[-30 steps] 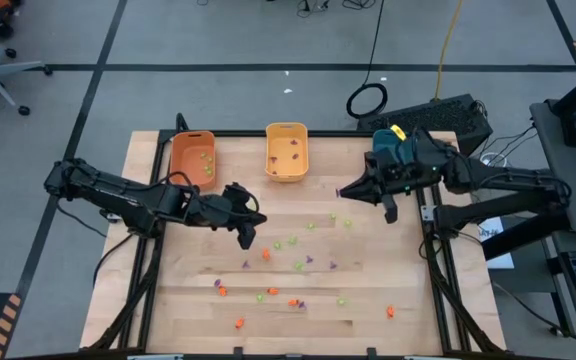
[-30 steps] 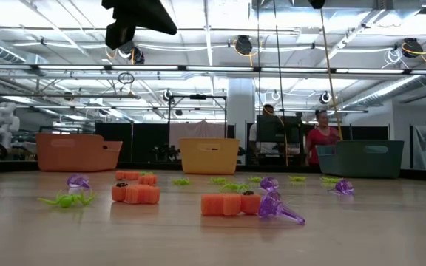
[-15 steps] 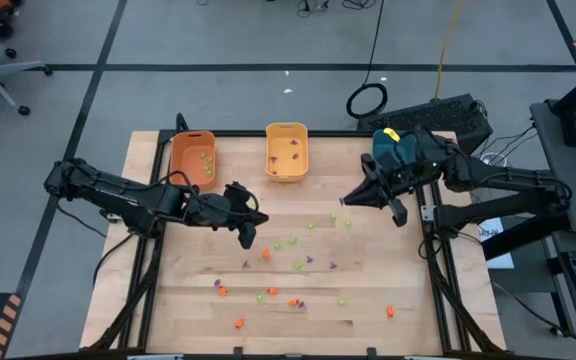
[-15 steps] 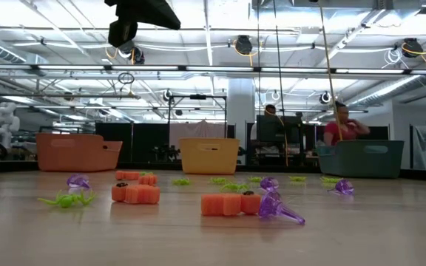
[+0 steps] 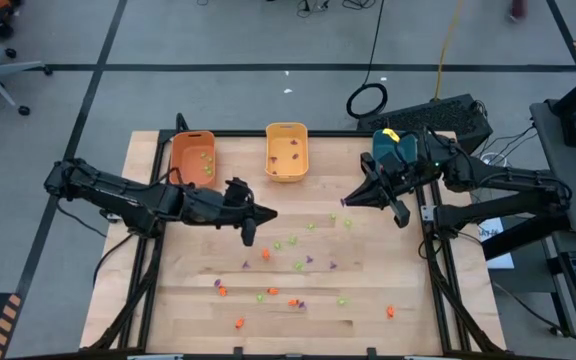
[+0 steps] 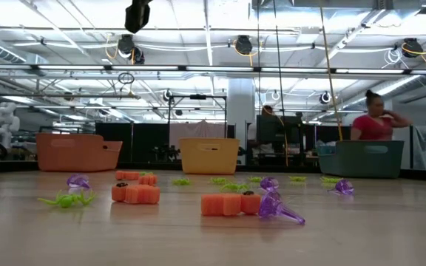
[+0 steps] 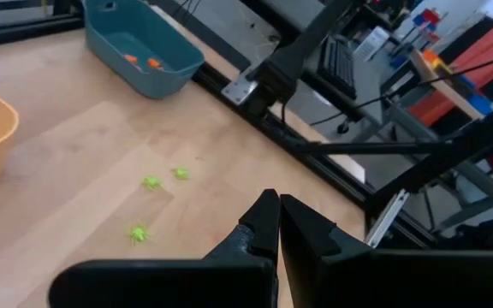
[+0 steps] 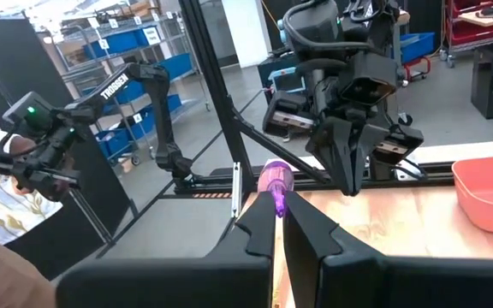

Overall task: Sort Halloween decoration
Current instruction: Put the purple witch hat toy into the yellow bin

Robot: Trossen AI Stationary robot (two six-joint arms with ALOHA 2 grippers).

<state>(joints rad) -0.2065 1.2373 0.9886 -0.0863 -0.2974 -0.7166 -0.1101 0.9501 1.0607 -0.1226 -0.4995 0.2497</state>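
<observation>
1. High view: the left gripper (image 5: pixel 268 212) hangs over the middle of the desk (image 5: pixel 368 290), jaws pressed together on nothing. The right gripper (image 5: pixel 345 201) is raised beside the teal bin (image 5: pixel 393 150), pinching a purple trinket (image 5: pixel 340 202). The other trinkets (image 5: pixel 298 265) lie scattered over the desk's near half – orange, green and purple. The orange bin (image 5: pixel 192 160) holds green ones; the yellow bin (image 5: pixel 286 152) has a few small pieces.

2. Low view: only here do the shapes show – a green spider (image 6: pixel 66 199), orange blocks (image 6: pixel 230 203) and a purple piece (image 6: pixel 277 209) touching them. All three bins stand in a row at the far edge, and a person (image 6: pixel 374 122) shows behind the teal one. Of the arms, only one dark part (image 6: pixel 137 15) hangs at the top; which arm I cannot tell.

3. Left wrist view: the jaws meet tip to tip, empty, above bare wood. Three green trinkets (image 7: pixel 151 182) lie beyond them. The teal bin's inside shows here alone – two orange pieces (image 7: pixel 140 61) in it.

4. Right wrist view: the purple trinket is caught between the closed fingertips (image 8: pixel 259 224), its end sticking out past them. Across the desk the left gripper points this way.
</observation>
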